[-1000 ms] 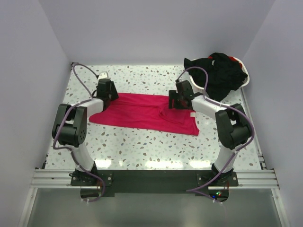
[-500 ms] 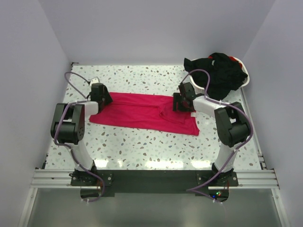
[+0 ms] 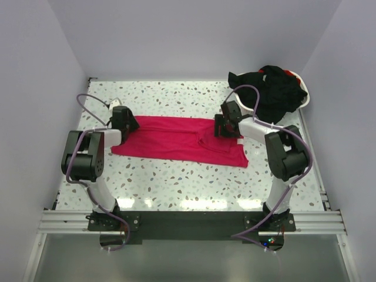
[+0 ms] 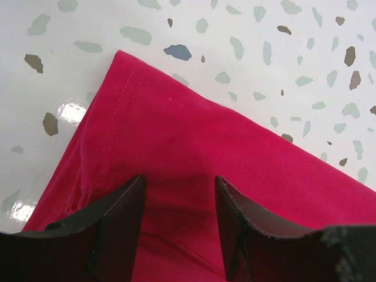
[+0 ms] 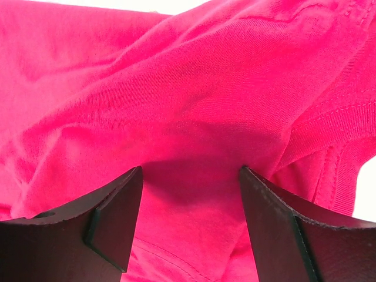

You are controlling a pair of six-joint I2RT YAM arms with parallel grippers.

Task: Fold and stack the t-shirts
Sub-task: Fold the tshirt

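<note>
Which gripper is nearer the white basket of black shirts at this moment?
Right. The right gripper is on the end of the red t-shirt close to the basket; the left gripper is on the opposite end, far from it.

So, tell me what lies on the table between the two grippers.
The pinkish-red t-shirt, spread out, fills the whole stretch from the left gripper to the right gripper; nothing else lies there. The top external view shows it.

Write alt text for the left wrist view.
Two black fingers stand apart, low over the hemmed corner of a pinkish-red t-shirt, fabric showing between them. The shirt lies on a white speckled table.
</note>
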